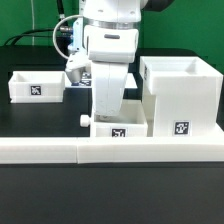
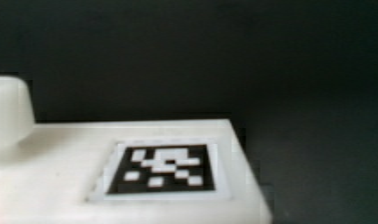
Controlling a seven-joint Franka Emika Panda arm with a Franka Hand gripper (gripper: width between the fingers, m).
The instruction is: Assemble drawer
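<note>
The white drawer case, an open box with a marker tag on its front, stands at the exterior view's right. A small white drawer tray with a tag lies right next to it in the middle, with a small knob on its left side. My gripper is lowered straight onto this tray, and its fingertips are hidden behind the hand. The wrist view shows the tray's white surface and its tag very close and blurred. A second tagged white tray lies at the back left.
A long low white ledge runs across the front of the black table. A green edge and cables show at the back behind the arm.
</note>
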